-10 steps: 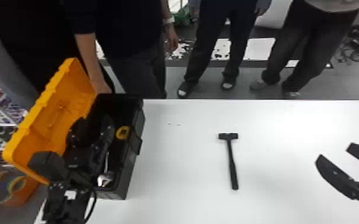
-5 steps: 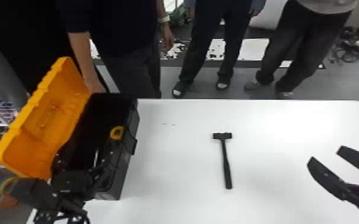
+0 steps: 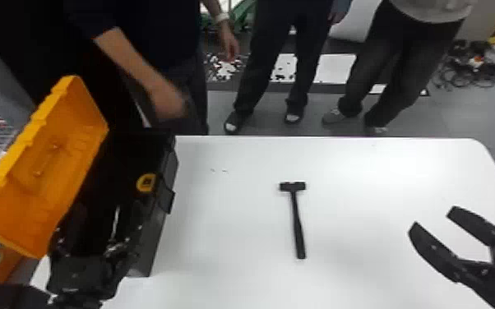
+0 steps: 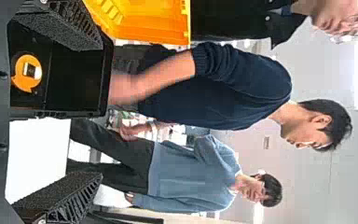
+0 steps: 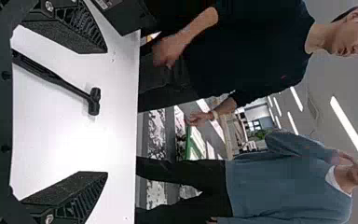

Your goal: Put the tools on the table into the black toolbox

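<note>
A black hammer point(image 3: 297, 220) lies on the white table, its head toward the far edge; the right wrist view shows the hammer point(image 5: 56, 79) too. My right gripper point(image 3: 431, 216) stands open at the right, well apart from the hammer; in the right wrist view my right gripper point(image 5: 105, 112) holds nothing. The black toolbox point(image 3: 158, 230) sits at the left. My left gripper point(image 3: 90, 246) is over its near part; in the left wrist view my left gripper point(image 4: 98, 112) is open and empty. A yellow-and-black round tool point(image 3: 146, 183) is in the toolbox, as the left wrist view shows point(image 4: 26, 73).
The toolbox's orange lid point(image 3: 45, 164) is raised on its left side. The white table point(image 3: 361, 172) ends at a straight far edge and a rounded far right corner. A person's hand is close behind the toolbox, and other people stand beyond the table.
In the head view the toolbox, hammer and right gripper have all shifted slightly left. The left gripper shows lower and nearer the toolbox's near end. The person's hand behind the toolbox has moved right.
</note>
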### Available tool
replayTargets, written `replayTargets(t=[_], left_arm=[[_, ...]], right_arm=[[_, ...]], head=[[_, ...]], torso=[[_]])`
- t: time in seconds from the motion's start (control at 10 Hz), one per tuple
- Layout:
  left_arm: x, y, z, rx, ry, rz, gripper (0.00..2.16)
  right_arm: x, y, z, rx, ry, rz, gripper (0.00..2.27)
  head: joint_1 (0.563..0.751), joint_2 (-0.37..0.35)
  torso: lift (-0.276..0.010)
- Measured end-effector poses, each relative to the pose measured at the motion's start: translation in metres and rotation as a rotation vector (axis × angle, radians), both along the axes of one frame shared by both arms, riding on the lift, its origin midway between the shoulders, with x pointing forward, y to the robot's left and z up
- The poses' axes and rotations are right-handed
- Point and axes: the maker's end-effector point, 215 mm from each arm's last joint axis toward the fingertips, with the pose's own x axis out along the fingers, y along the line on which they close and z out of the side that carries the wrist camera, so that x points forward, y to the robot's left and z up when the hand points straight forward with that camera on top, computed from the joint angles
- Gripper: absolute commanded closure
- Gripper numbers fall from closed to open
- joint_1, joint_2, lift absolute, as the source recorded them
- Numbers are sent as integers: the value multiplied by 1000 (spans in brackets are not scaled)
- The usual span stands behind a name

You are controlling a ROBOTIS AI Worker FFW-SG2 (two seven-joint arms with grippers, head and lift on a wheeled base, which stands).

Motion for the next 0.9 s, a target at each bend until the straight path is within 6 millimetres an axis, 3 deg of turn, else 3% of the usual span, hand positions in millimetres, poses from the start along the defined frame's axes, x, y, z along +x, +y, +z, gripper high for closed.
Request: replayTargets(t=[0.3, 0.7, 0.9], left_arm=[[-2, -6, 0, -6, -3, -11, 26], [-3, -10, -6, -7, 10, -24, 26], [-4, -13, -8, -6, 15, -33, 29]], right_arm=[[-5, 10, -15, -3, 60, 1, 83], [-17, 55, -67, -41, 320, -11, 87], [-23, 81, -84, -77, 409, -2, 90]], head=[[695, 63], [695, 128], [695, 168]], torso=[[-39], [-39], [-39]])
